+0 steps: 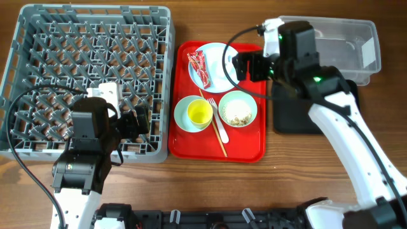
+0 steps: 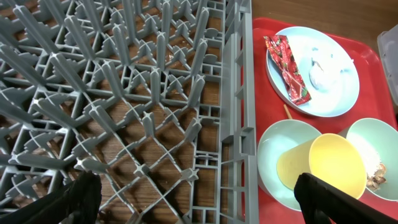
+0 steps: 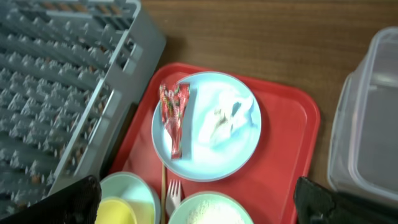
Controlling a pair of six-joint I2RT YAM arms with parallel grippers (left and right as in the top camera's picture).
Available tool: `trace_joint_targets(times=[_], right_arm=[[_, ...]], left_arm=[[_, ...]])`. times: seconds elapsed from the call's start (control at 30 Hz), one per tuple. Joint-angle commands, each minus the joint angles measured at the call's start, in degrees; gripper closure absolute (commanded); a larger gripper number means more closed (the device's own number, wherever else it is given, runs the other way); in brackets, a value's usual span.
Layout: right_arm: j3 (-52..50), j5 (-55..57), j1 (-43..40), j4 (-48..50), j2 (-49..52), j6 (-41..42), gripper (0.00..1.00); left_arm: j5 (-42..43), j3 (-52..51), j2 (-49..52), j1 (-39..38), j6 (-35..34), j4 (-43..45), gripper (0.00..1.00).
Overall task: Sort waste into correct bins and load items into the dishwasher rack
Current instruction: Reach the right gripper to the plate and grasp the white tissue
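The grey rack stands at the left. My open, empty left gripper hovers over its front right corner. On the red serving tray, a pale blue plate holds a red wrapper and a crumpled napkin. One blue-green bowl holds the yellow cup. The other bowl holds beige scraps. A white fork lies between them. My open, empty right gripper hangs above the plate's right edge. The clear tub and black tray are at the right.
The red serving tray sits between the rack and the bins. A thin wooden stick lies on it beside the fork. Black cables run over the rack's left side and above the plate.
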Motion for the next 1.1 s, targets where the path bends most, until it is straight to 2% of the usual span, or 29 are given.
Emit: trace_joint_targets(times=[0.0,0.33,0.67,0.87,0.93,1.07], right_arm=[[1.55,6.16,2.10,2.10,5.86,5.66,0.01],[1.55,8.63,4.94,11.91,20.65,16.41,0.07],[1.55,8.22,5.01,16.13,31.89,20.44,0.15],[1.55,8.46,5.01,17.70,33.16,20.94,0.34],[1.53,8.44,5.01,17.55,33.16,20.98,0.48],[1.53,8.41,5.07,16.76,33.20,21.00,0.64]], left_arm=[[-0.35,1.18,-0.63,0.31,-0.15,0.17,0.00],[-0.33,1.18,-0.63,0.31,-0.17,0.17,0.00],[-0.33,1.18,-0.61,0.31,-0.17,-0.04,0.00],[-0.35,1.18,-0.61,0.31,-0.17,-0.02,0.00],[-0.35,1.18,-0.61,0.31,-0.17,0.00,0.00],[-0.35,1.18,-0.61,0.31,-0.17,0.00,0.00]])
